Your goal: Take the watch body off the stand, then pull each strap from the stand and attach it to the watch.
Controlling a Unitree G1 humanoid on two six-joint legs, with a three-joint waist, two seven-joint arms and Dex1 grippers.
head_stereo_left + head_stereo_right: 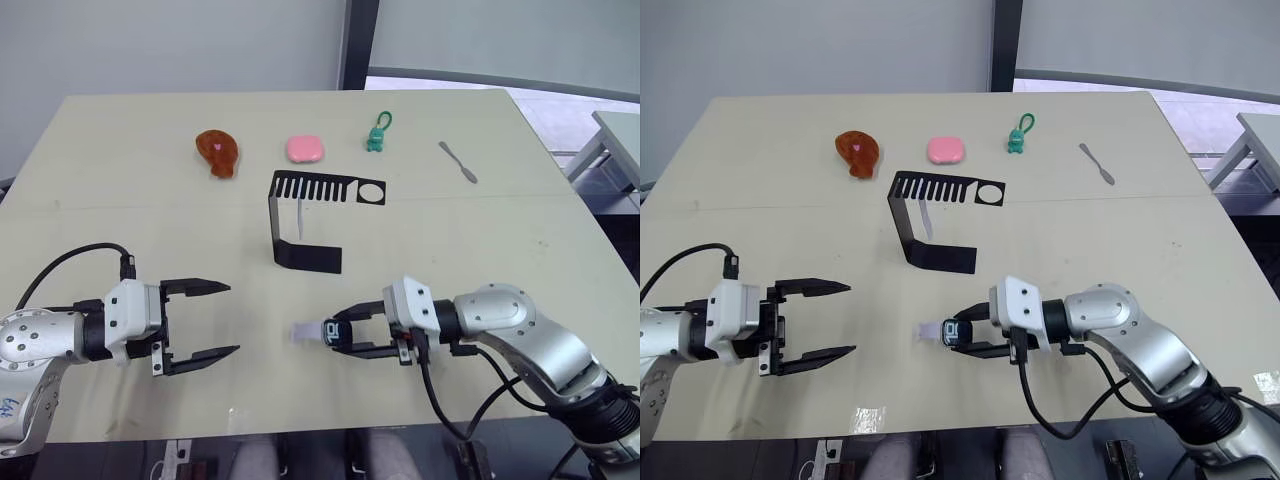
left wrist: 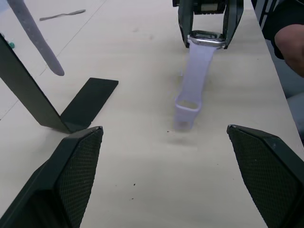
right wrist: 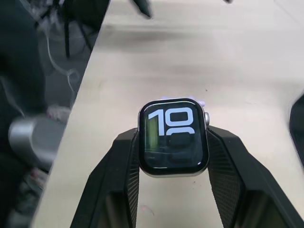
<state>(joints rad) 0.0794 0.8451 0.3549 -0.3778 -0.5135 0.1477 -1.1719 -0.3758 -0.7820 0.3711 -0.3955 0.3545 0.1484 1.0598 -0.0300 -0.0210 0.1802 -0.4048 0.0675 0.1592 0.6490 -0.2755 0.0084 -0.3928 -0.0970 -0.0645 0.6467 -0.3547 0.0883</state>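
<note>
My head cameras look down over the surface (image 1: 450, 230); each wrist camera sits close, both sharing the watch (image 3: 173, 135).

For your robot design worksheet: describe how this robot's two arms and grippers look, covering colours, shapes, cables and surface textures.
Both arms are rounded silver-grey metal shells with black joints, ending in white boxy wrist blocks. Each carries two black tapered fingers; the left gripper and the right gripper have cross-hatched, textured finger pads. Black cables loop from each wrist back along the arm.
</note>
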